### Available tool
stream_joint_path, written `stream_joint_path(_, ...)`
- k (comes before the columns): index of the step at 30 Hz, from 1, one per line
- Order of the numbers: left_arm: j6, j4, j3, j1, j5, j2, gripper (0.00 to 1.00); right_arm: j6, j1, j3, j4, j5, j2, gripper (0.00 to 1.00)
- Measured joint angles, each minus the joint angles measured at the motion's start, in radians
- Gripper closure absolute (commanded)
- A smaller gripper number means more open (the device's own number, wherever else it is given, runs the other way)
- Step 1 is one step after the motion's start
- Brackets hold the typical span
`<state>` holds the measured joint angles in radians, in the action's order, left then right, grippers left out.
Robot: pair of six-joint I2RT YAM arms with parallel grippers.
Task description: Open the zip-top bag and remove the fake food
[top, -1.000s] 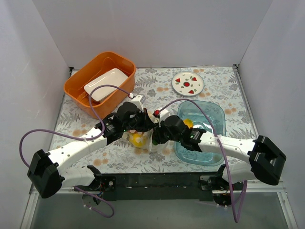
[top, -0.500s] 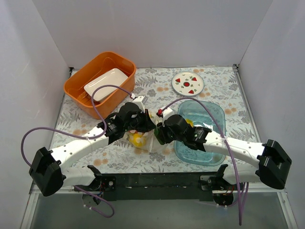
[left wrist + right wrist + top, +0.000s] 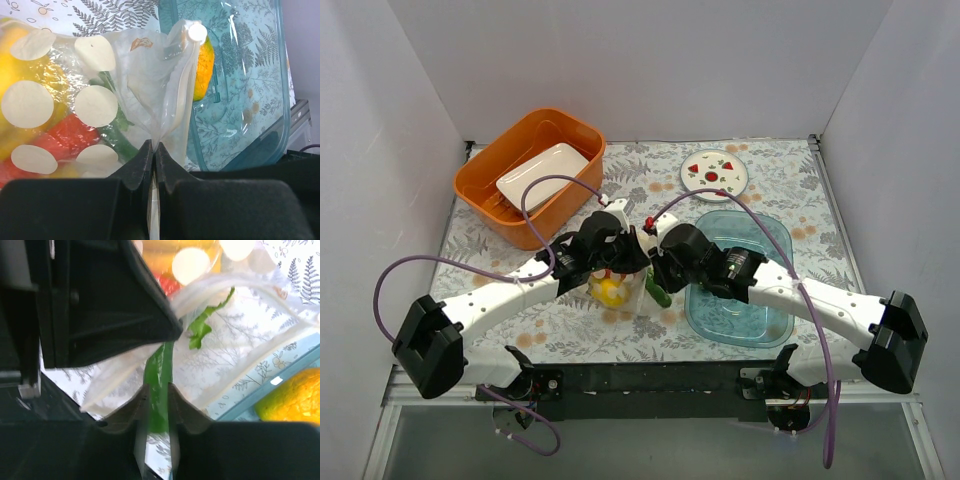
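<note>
Green glossy plastic vegetable piece [image 3: 159,365] now sticks further out of the clear, white-dotted crinkly plastic zip-top bag [image 3: 140,75], which lies mid-worktop toward the near edge. The right gripper [image 3: 158,390] is closing just above the piece, and the left gripper [image 3: 153,147] clamps the bag's mouth edge. Removal appears to be under way.

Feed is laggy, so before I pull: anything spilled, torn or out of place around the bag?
Nothing looks spilled or torn. The left gripper pinches the bag by its edge; the right gripper is closing just above a green piece poking out of the mouth. One orange piece lies in the blue tray, where it belongs.
</note>
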<state>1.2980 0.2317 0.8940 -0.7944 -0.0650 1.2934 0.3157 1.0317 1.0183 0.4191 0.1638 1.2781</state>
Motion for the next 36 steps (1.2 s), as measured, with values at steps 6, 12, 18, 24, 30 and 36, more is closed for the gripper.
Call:
stream_joint_path(6,0.011,-0.003,0.005,0.0,0.032,0.013,1.0,0.015,0.0,0.0,0.09,-0.006,-0.014,0.84)
stream_joint_path(12,0.016,-0.019,0.016,0.0,0.041,0.027,1.0,0.026,0.0,-0.022,0.074,-0.005,-0.063,0.73)
stream_joint_path(18,0.019,-0.026,0.018,0.0,0.028,0.027,1.0,0.063,-0.016,-0.06,-0.012,0.014,-0.005,0.64)
stream_joint_path(24,0.02,-0.027,0.018,0.0,0.021,0.027,1.0,0.143,-0.039,-0.128,-0.113,0.044,0.068,0.49)
stream_joint_path(30,0.021,-0.027,0.018,0.0,0.017,0.027,1.0,0.198,-0.044,-0.138,-0.176,0.055,0.135,0.42)
stream_joint_path(36,0.018,-0.013,0.018,0.005,0.025,0.027,1.0,0.233,-0.047,-0.15,-0.216,0.044,0.17,0.46)
